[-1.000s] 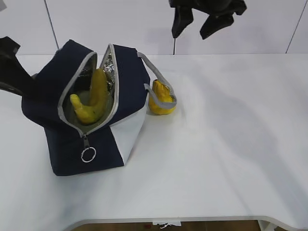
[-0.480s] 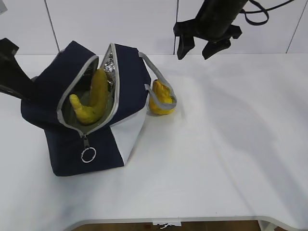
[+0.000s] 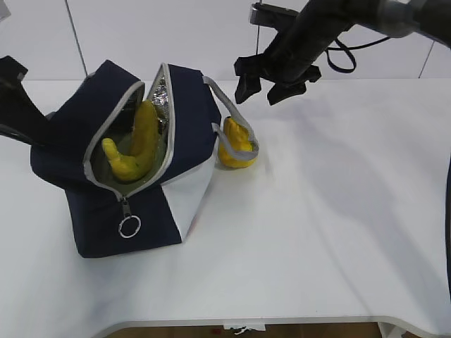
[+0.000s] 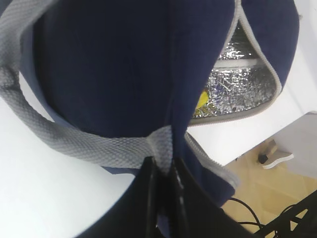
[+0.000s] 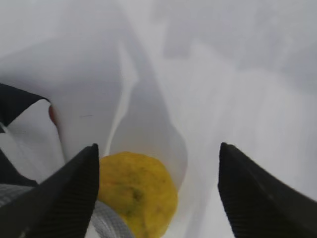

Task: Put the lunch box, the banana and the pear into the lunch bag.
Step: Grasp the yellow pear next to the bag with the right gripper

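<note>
The navy lunch bag (image 3: 190, 105) stands unzipped at the left of the table, foil lining showing. The banana (image 3: 137, 144) stands inside it. The lunch box is hidden. The pear (image 3: 236, 144) sits on the table right of the bag, with a grey strap handle (image 3: 236, 120) draped over it. My right gripper (image 3: 259, 90) is open in the air above and right of the pear; the right wrist view shows the pear (image 5: 138, 191) below, near its left finger. My left gripper (image 4: 164, 171) is shut on the bag's other grey strap (image 4: 99, 146) at the bag's left side.
The white table (image 3: 331, 211) stretches to the right and front of the bag. A white wall stands behind. The bag's zipper ring pull (image 3: 129, 226) hangs at its front.
My right arm has come down and left from the top of the view toward the pear, gripper open. The bag, banana, pear and left gripper have not moved.
</note>
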